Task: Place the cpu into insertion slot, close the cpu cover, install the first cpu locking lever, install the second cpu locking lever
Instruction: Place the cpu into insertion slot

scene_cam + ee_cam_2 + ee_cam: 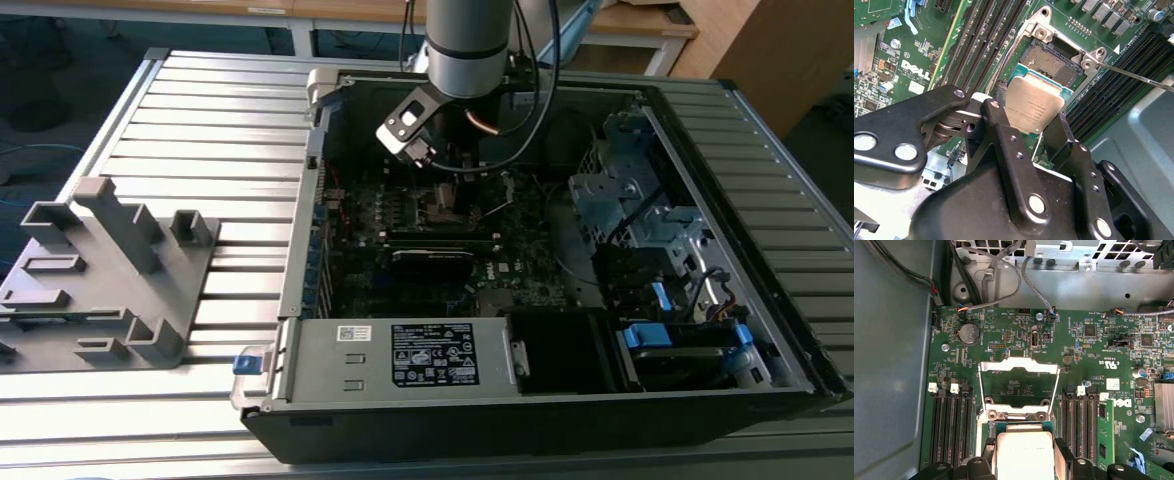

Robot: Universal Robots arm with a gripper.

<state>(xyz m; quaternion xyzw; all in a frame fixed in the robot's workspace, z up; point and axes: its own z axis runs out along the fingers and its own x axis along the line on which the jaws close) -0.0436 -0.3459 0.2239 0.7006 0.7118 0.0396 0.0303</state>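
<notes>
My gripper (1029, 112) is shut on the cpu (1034, 106), a flat square chip with a dull silver top, held by two opposite edges between the black fingers (1000, 117). The chip hangs tilted just over the near edge of the insertion slot (1051, 62), a dark square socket lying open on the green board. In the first wrist view the cpu (1024, 455) sits between the fingertips, and the cpu cover (1019, 366), a silver frame with a large window, is swung back open beyond the slot. A thin locking lever (1134, 77) sticks out, unlatched. In the exterior view the gripper (424, 160) hovers inside the computer case.
Long black memory slots (1119, 80) flank the socket on both sides. Case walls (747, 230), drive cages (621, 190), cables (1004, 295) and the power supply (400, 355) surround the board. A grey fixture (107, 270) stands on the slatted table outside the case.
</notes>
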